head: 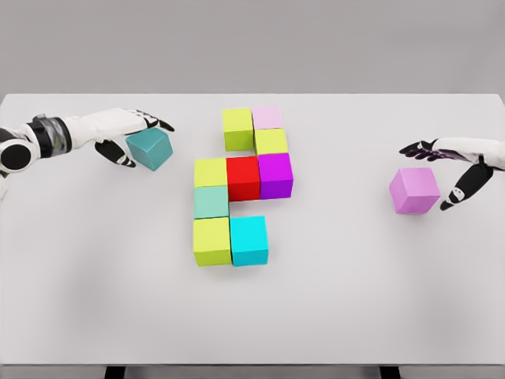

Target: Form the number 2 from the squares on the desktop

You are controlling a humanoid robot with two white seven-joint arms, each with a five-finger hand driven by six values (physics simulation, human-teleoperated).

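Head view: eleven smooth matte cubes on white surface point(331, 316). Left robot hand point(130, 134) is open by teal cube point(150, 148); right robot hand point(458, 170), fingers spread, is near violet cube point(414, 190). Nine cubes point(243, 188) abut centrally.

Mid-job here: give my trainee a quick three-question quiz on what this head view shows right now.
1. True or false: the left hand grasps the teal cube.
2. Which cube lies between the yellow-green cube and the purple cube? A) cyan B) red C) mint
3. Fill in: the loose cube by the right hand is ____.

Key
1. False.
2. B, the red cube.
3. Pink: the pink cube rests on the table, fingers beside it.
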